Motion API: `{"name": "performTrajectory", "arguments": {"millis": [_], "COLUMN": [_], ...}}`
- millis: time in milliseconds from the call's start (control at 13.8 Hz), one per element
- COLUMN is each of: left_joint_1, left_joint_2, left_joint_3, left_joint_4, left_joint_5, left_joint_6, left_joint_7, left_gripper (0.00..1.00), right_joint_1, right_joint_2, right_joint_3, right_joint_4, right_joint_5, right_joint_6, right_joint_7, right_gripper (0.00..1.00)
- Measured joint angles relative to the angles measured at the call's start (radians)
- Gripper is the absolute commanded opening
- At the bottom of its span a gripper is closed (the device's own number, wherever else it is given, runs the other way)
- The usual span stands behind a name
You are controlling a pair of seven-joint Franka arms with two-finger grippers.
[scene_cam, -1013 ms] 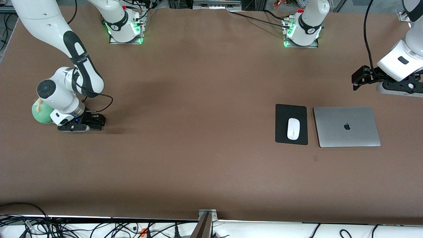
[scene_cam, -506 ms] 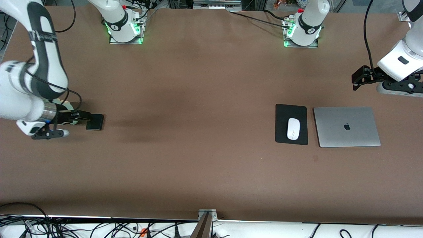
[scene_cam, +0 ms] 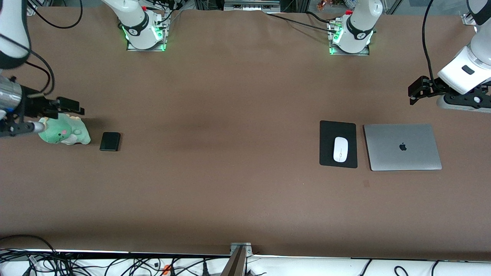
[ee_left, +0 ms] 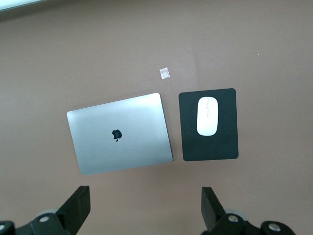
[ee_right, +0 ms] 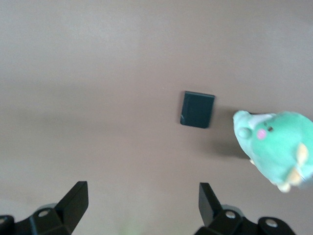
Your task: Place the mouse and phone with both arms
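Observation:
The white mouse [scene_cam: 340, 149] [ee_left: 208, 115] lies on a black mouse pad [scene_cam: 338, 130] [ee_left: 209, 147] toward the left arm's end of the table. The black phone [scene_cam: 110, 141] [ee_right: 197, 109] lies flat on the table toward the right arm's end, beside a green plush toy [scene_cam: 63, 132] [ee_right: 274, 147]. My right gripper [scene_cam: 73, 106] [ee_right: 143, 193] hangs open and empty in the air over the table by the plush toy. My left gripper [scene_cam: 416, 91] [ee_left: 145, 198] waits open and empty, high over the table's left-arm end, looking down on the laptop and mouse.
A closed silver laptop [scene_cam: 402, 147] [ee_left: 120, 133] lies beside the mouse pad, toward the left arm's end. A small scrap [ee_left: 165, 73] lies on the brown table nearer the front camera than the laptop. Both arm bases [scene_cam: 144, 32] [scene_cam: 351, 36] stand along the table's edge.
My right gripper has risen and drawn away from the phone toward the right arm's end of the table, uncovering the plush toy. The phone stays on the table. The left arm has not moved.

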Motion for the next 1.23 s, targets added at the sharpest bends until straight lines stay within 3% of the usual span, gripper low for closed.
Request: {"name": "performTrajectory", "arguments": {"millis": [289,651,1230], "left_joint_1": [0.0,0.0,0.0], "left_joint_2": [0.0,0.0,0.0], "left_joint_3": [0.0,0.0,0.0], "left_joint_4": [0.0,0.0,0.0], "left_joint_5": [0.0,0.0,0.0], "left_joint_6": [0.0,0.0,0.0], "left_joint_7": [0.0,0.0,0.0], "left_gripper": [1.0,1.0,1.0], "right_joint_1": [0.0,0.0,0.0], "right_joint_2": [-0.106,-0.162,-0.166], "right_joint_3": [0.027,0.037,0.038], "right_joint_4": [0.001,0.003,0.049], "right_joint_5": [-0.133,-0.151,-0.151], "right_joint_6": [-0.112,-0.163,-0.178], "right_joint_7": [0.111,0.139,0.139], "right_gripper": [1.0,1.0,1.0]}}
